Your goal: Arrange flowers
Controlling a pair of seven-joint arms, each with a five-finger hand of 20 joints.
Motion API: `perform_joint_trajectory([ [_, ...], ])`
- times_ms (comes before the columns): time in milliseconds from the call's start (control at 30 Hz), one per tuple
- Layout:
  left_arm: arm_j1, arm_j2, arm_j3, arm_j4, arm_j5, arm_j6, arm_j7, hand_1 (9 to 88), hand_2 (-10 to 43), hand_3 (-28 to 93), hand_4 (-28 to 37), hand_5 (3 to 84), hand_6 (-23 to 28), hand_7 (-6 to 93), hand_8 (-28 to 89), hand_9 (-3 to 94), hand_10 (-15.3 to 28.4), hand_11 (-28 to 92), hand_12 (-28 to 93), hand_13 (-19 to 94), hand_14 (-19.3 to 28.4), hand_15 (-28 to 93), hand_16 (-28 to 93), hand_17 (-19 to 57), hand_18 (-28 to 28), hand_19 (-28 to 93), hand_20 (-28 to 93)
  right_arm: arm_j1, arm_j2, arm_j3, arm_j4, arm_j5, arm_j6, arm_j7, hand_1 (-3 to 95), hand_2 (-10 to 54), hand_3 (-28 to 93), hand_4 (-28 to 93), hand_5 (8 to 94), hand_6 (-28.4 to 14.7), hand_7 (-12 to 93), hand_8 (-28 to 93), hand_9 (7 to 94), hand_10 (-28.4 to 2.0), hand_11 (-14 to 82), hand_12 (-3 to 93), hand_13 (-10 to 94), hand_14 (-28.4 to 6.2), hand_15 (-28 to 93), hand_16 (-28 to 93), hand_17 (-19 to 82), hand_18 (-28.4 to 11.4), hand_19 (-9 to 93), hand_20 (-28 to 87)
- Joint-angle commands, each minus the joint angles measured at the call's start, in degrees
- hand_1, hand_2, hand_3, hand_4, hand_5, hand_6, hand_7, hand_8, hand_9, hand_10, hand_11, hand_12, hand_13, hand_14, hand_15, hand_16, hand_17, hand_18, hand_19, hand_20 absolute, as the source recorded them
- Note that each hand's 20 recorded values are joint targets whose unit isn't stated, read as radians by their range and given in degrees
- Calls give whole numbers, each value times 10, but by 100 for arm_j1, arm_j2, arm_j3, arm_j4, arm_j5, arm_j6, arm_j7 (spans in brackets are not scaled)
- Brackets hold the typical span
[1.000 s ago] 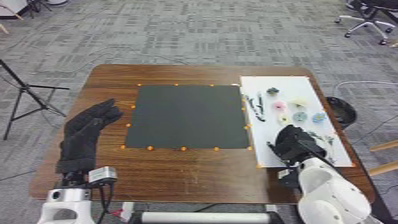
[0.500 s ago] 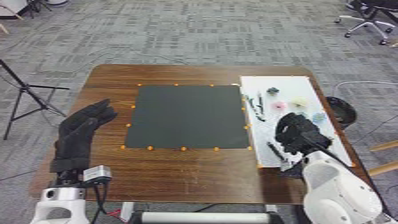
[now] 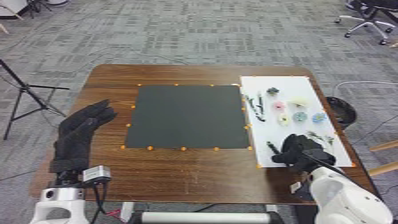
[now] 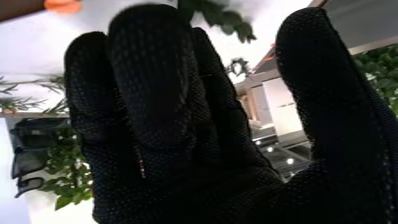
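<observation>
My right hand is over the near part of the white board in the head view. Its fingers are straight and the thumb stands apart, as the right wrist view shows of the hand, and nothing is held. Beyond it lie a pink flower, a cream flower, a pale yellow flower, a teal flower and a blue flower. Green sprigs lie just past the fingers. Leaves appear beyond the fingertips. My left hand stands open over the table's left side.
A dark square mat with orange dots round it covers the middle of the brown table. Dark and white strips lie at the board's left edge, a dark green piece farther back. A black bin stands off the table's right edge.
My right hand went forward over the board, then drew back toward the near edge, uncovering the teal and pale yellow flowers and the sprigs. My left hand shifted slightly left.
</observation>
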Motion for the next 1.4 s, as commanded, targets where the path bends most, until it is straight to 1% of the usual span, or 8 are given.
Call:
perform_joint_trajectory([
  [33,23,-31,18,10,25,-42,-33,289,-93,682,-142,495,32,148,-61,480,131,226,165,385,171,322,35,10,154,311,336,39,66,-502,309,-501,478,130,409,-95,600,-42,583,-47,343,-31,741,-133,317,335,909,-14,456,359,568,-145,677,374],
  [200,37,-43,20,2,39,-33,-30,289,-94,683,-143,495,32,148,-62,479,132,227,165,385,171,322,35,10,154,310,336,52,3,-579,468,-413,642,183,563,-95,446,5,570,-31,377,266,808,-94,217,536,919,-3,477,358,582,-137,696,367],
  [233,26,-44,14,9,35,-46,-39,288,-94,684,-143,494,32,148,-62,479,132,227,165,385,171,322,35,10,154,310,336,52,-3,-585,486,-352,698,219,712,-95,79,237,569,-28,388,279,816,-91,206,549,920,-2,477,353,584,-137,697,364],
  [267,42,-49,11,5,34,-43,-30,289,-94,684,-143,494,32,148,-62,479,131,226,165,385,171,322,35,10,154,310,336,59,-16,-574,497,-311,671,226,789,-95,-105,362,572,-25,395,285,827,-89,195,559,921,-2,476,357,584,-135,697,366],
  [400,34,-59,13,6,42,-79,-50,288,-93,683,-143,495,33,147,-62,479,132,226,165,383,171,320,35,10,154,310,336,58,-32,-547,527,-247,644,250,897,-95,-280,485,578,-18,410,290,845,-87,185,568,926,2,471,361,591,-130,687,377],
  [1133,74,-45,-6,-22,39,-126,-107,289,-94,683,-144,494,34,145,-61,477,131,225,165,382,172,320,36,9,154,309,335,241,-79,-188,368,1282,1064,327,855,-95,-93,440,705,-22,270,289,923,-86,135,503,937,4,502,291,642,-123,635,431],
  [1233,61,-31,-4,-21,31,-123,-113,290,-93,682,-144,494,34,145,-61,477,131,225,165,382,171,318,36,9,154,310,336,334,-31,-47,212,1700,1194,284,675,-95,454,23,710,-23,262,286,924,-88,133,495,937,5,502,289,646,-123,626,448],
  [1400,36,-29,14,-12,37,-121,-100,289,-93,682,-142,494,35,144,-61,477,131,224,165,381,171,317,36,9,154,310,336,500,34,126,10,2054,1521,135,655,-95,521,-30,714,-26,259,284,926,-88,131,493,937,7,506,289,649,-120,628,450],
])
